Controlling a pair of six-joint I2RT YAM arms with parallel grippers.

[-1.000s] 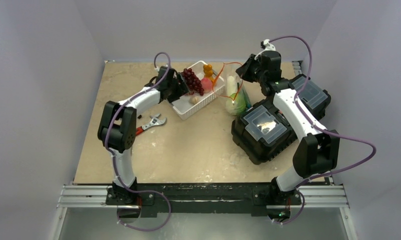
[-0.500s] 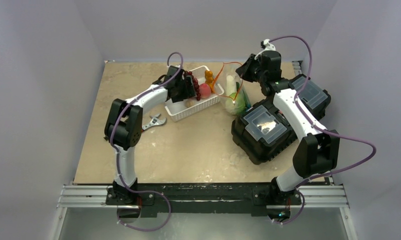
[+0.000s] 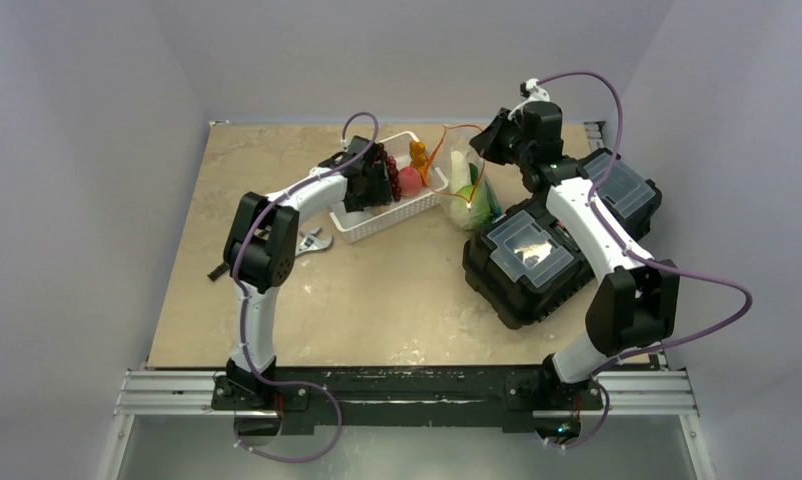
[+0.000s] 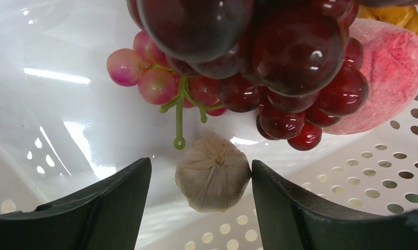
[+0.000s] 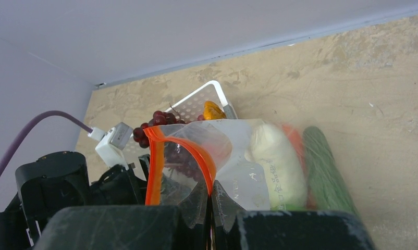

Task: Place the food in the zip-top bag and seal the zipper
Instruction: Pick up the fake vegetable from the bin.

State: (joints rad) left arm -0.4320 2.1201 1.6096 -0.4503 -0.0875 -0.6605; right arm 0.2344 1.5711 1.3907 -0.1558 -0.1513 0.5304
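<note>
In the white basket [image 4: 400,179], your left gripper [image 4: 200,164] stands open astride the garlic bulb [image 4: 213,177]; lower squarely and close clear of the red grapes [image 4: 280,62]. Your right gripper [image 5: 211,205] pinches the zip-top bag [image 5: 248,156] by its mouth beside the basket, so hold it steady

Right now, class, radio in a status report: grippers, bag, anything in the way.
Left gripper open over white piece in basket. Right gripper shut on bag, mouth open. Grapes crowd close by the piece.

Robot lab cell: plain enclosure walls [image 3: 87,120], aluminium rail [image 3: 167,392], tabletop [image 3: 377,300].
</note>
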